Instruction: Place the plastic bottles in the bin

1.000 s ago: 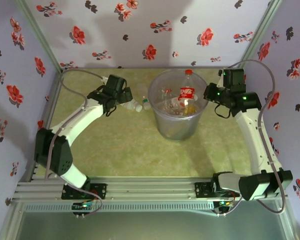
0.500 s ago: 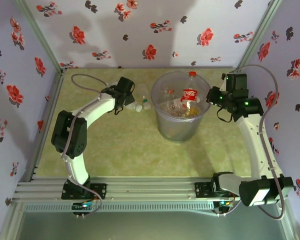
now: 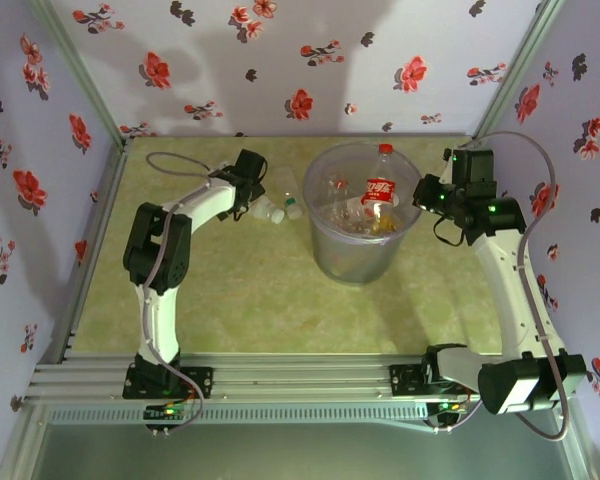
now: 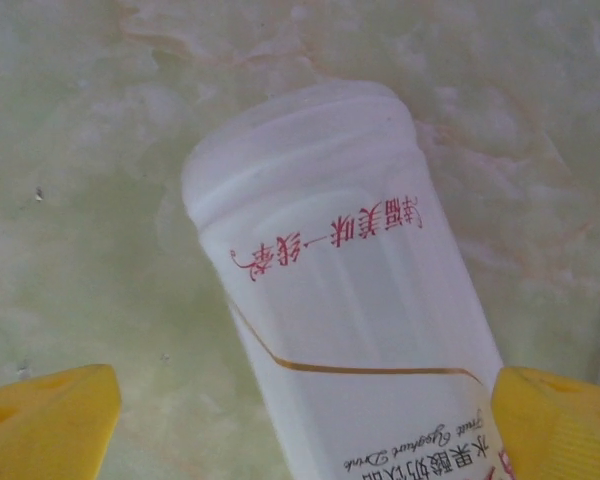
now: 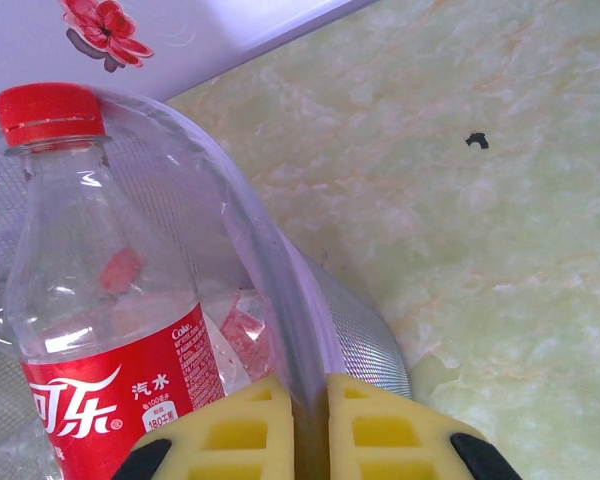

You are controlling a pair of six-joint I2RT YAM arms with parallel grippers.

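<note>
**One bottle stands in the bin, two lie beside it**

The green marbled table [image 3: 240,290] carries the bin [image 3: 355,258] at its far middle. A clear bottle with a red label and red cap [image 3: 377,188] stands upright inside against the far wall, its cap above the rim. More clear bottles lie jumbled at the bottom. Just left of the bin, two small bottles [image 3: 282,210] lie side by side on the table. The left tool [image 4: 307,400] is over the nearer one, a whitish bottle with red lettering [image 4: 330,260]. Its yellow fingers are spread, one on each side. The right tool [image 5: 308,390] is pressed together on the bin's right rim, pinching the thin wall.
</note>
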